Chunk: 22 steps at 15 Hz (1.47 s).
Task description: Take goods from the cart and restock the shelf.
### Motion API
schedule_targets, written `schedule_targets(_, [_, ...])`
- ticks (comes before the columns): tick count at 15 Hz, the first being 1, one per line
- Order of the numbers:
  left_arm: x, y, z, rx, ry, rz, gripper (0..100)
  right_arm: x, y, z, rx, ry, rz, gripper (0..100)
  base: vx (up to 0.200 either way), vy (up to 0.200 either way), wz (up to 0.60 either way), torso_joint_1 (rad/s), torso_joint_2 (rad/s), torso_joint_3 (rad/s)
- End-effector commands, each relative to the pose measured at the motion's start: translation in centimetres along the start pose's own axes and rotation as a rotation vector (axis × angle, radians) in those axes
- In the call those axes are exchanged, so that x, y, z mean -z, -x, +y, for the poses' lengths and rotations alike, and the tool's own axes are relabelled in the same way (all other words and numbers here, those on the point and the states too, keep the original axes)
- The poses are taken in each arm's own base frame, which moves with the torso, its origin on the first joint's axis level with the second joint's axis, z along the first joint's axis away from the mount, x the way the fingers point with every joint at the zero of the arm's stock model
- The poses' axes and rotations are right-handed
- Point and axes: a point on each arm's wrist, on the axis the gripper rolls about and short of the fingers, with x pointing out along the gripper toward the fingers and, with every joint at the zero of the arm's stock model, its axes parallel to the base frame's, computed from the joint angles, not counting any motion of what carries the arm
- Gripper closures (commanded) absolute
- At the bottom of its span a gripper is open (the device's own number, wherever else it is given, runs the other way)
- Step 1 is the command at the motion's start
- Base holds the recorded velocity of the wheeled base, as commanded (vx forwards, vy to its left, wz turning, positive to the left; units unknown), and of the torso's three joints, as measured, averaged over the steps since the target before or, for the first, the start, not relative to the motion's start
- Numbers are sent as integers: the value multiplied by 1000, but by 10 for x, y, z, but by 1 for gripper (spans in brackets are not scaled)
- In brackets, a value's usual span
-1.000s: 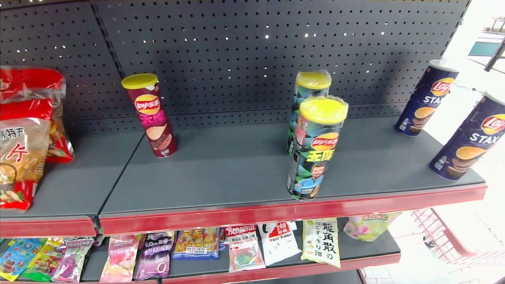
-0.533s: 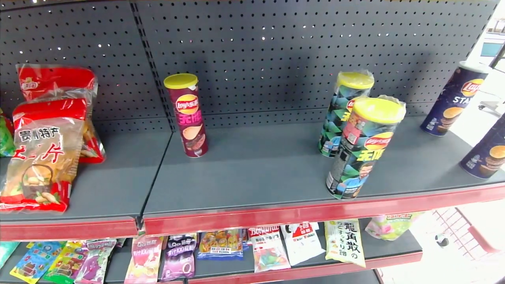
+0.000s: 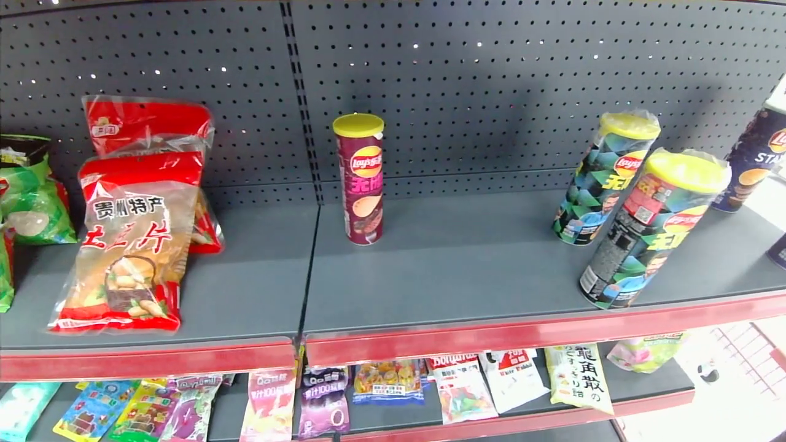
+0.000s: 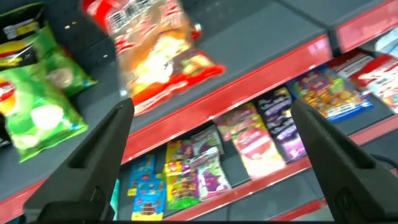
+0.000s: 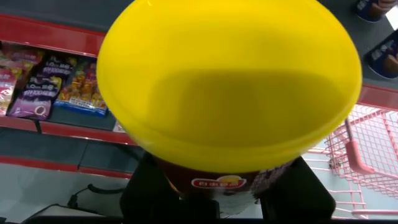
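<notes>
My right gripper (image 5: pixel 227 190) is shut on a maroon chips can (image 5: pixel 230 174) whose yellow lid (image 5: pixel 229 81) faces the wrist camera. It hangs in front of the shelf's red edge (image 5: pixel 37 34). My left gripper (image 4: pixel 212 109) is open with nothing between its fingers, out in front of the red snack bag (image 4: pixel 158 53) and the green bag (image 4: pixel 40 99). On the grey shelf (image 3: pixel 460 270) a matching maroon can (image 3: pixel 362 178) stands upright near the back wall.
Two green-black cans (image 3: pixel 605 178) (image 3: pixel 651 230) and a blue can (image 3: pixel 752 162) stand at the shelf's right. Red snack bags (image 3: pixel 132 245) and a green bag (image 3: pixel 34 196) lean at the left. Candy packets (image 3: pixel 387 383) fill the lower shelf. A pink cart (image 5: pixel 367 155) is below the right gripper.
The head camera has swung left, so everything on the shelf sits further right in the picture. Nothing on the shelf itself has moved.
</notes>
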Motion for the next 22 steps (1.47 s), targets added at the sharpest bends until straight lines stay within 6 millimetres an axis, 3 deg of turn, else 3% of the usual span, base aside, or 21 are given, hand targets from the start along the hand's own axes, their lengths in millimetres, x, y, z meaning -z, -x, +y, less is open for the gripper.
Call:
schedule_targets(1, [0, 0, 0, 0, 0, 0, 0, 0, 0, 0, -2, 6, 2, 100, 0, 200, 0, 2, -2, 7])
schedule_targets(8, [-2, 1, 1, -11, -27, -5, 0, 0, 0, 0, -5, 6, 2, 100, 0, 29, 0, 0, 0, 0])
schedule_targets(12, [-1, 1, 1, -18, -27, -2, 0, 1, 3, 0, -10, 14, -18, 100, 200, 0, 0, -8, -5, 5])
schedule_targets(15, [-1, 1, 1, -17, -26, -4, 0, 1, 9, 0, -119, 25, -79, 100, 0, 0, 0, 0, 0, 0])
schedule_targets(19, [-2, -2, 1, 21, -40, -5, 0, -16, 14, -1, -356, 135, -187, 100, 0, 0, 0, 0, 0, 0])
schedule_targets(22, [-22, -18, 2, 128, -70, -2, 0, -28, 5, 1, -436, 138, -181, 100, 0, 0, 0, 0, 0, 0])
